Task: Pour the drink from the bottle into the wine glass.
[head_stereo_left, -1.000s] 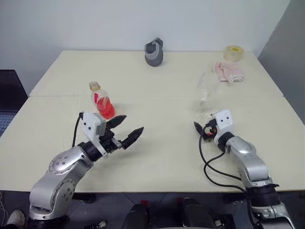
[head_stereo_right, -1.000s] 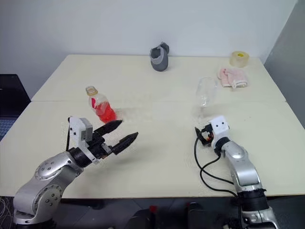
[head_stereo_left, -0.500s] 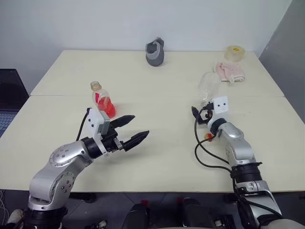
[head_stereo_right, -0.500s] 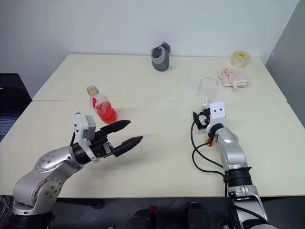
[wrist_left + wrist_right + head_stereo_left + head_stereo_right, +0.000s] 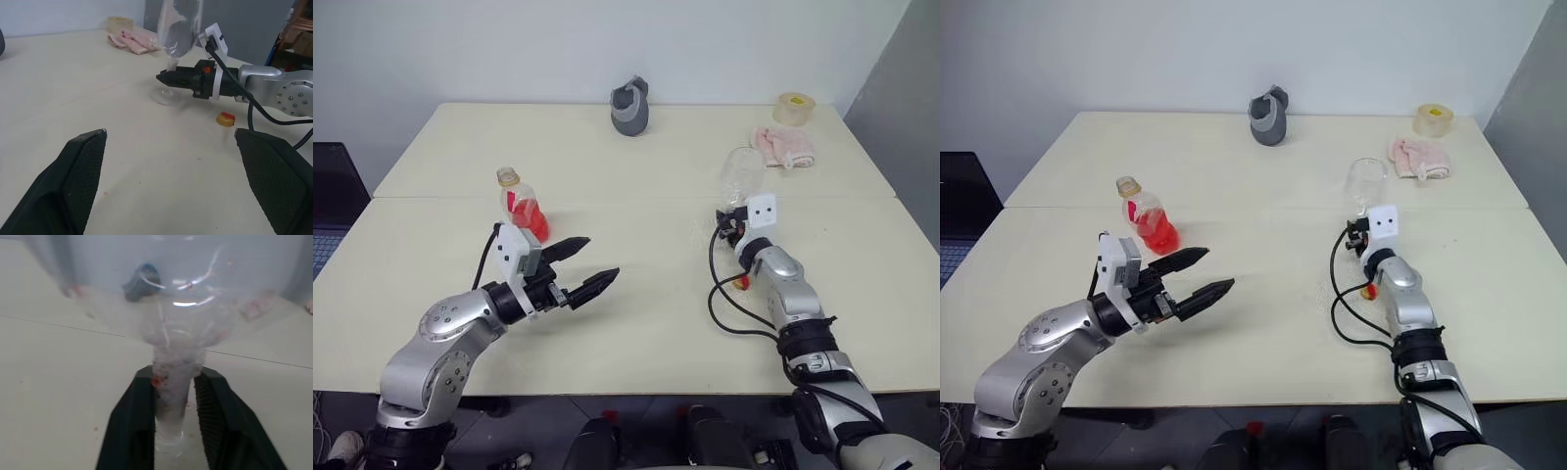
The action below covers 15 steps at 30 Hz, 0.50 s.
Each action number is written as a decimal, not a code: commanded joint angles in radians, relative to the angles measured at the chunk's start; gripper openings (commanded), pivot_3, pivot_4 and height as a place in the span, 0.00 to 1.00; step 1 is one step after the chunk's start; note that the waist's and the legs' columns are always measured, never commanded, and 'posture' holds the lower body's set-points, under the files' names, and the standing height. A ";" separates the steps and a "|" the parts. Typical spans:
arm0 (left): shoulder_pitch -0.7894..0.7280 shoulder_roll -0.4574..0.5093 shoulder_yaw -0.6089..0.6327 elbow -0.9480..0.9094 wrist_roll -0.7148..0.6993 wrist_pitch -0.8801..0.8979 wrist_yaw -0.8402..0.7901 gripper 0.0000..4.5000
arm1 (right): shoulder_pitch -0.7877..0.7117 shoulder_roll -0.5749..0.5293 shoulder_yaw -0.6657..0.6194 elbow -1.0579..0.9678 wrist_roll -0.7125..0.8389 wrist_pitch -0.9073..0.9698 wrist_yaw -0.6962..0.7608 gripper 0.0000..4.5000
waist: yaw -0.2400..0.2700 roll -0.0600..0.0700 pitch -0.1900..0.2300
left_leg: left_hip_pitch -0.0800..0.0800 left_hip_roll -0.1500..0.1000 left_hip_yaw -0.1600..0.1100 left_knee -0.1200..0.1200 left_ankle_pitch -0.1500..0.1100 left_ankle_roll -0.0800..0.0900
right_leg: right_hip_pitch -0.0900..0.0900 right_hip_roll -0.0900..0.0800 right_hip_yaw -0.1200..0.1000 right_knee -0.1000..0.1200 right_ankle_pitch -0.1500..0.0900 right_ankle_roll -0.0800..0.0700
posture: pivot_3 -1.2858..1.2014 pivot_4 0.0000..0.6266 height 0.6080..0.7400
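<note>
While the right gripper (image 5: pixel 173 406) clamps the stem of the wine glass (image 5: pixel 171 333) in its own wrist view, black fingers (image 5: pixel 134 426) pressed against either side just under the bowl, the sound course is to hold that grip low and steady so the glass stays upright for pouring. From the left wrist view, the left gripper (image 5: pixel 171 161) hangs with its jaws spread wide and empty, the clamped glass and a small yellow cap (image 5: pixel 225 119) lying on the table (image 5: pixel 98 88) beyond it; it should next turn toward the bottle. Seen from the head, the bottle (image 5: pixel 523 209) with its red drink (image 5: pixel 534 226) stands uncapped near the table's left edge, just beyond the left gripper, and the glass stands toward the right edge, short of the pink cloth (image 5: pixel 783 145) and tape roll (image 5: pixel 794 108) at the far right corner. Against a second ago, the right arm has reached forward and its jaws, then wide open, have shut on the stem; the left has kept its place.
</note>
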<state>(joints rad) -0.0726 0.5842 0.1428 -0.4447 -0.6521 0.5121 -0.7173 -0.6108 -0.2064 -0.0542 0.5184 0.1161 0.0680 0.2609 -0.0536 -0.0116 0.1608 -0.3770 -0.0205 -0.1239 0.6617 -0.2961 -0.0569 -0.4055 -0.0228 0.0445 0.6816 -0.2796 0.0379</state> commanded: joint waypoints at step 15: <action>0.473 -0.065 0.252 -0.274 -0.037 0.009 0.177 1.00 | -0.089 0.161 0.221 -0.183 -0.005 0.073 0.224 0.03 | -0.003 0.002 0.001 | 0.000 0.010 0.000 -0.001 -0.001 0.000 | -0.001 0.002 0.001 -0.001 0.001 -0.001 | 0.52 0.24 1.00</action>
<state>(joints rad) 0.3800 0.5241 0.3591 -0.6768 -0.6976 0.5452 -0.5550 -0.6794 -0.0484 0.1676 0.3377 0.1111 0.1617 0.4766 -0.0571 -0.0097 0.1619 -0.3768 -0.0104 -0.1234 0.6607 -0.2967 -0.0567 -0.4066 -0.0205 0.0452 0.6805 -0.2789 0.0366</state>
